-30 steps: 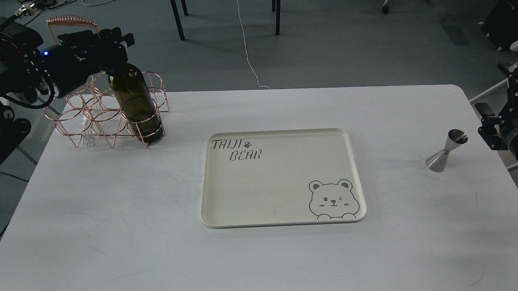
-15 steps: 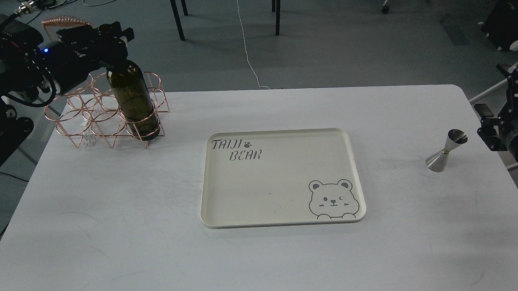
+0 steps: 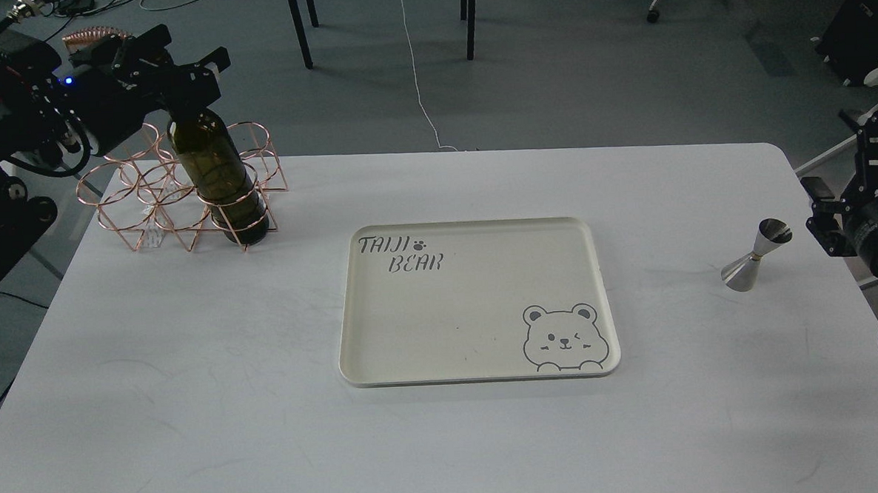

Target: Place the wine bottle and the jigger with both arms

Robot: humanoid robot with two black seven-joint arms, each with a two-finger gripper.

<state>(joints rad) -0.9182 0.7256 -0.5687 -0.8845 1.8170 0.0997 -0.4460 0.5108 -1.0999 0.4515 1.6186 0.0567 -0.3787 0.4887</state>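
Observation:
The wine bottle [image 3: 217, 178], dark olive-green, stands in the front right ring of a rose-gold wire rack [image 3: 148, 203] at the table's back left. It leans with its top to the left. My left gripper [image 3: 184, 83] is open at its neck, which it hides. The silver jigger [image 3: 756, 256] stands on the table at the right, small cone up. My right gripper [image 3: 823, 213] is just right of the jigger, apart from it, with its fingers spread and empty.
A cream tray [image 3: 355, 354] with a bear drawing and "TAIJI BEAR" lettering lies in the middle of the white table [image 3: 194, 405]. Chair legs and a cable are on the floor beyond the table's far edge.
My left gripper has opened and risen a little, and the bottle still leans left. The wire rack has shifted a little with it. The right gripper and jigger have barely moved.

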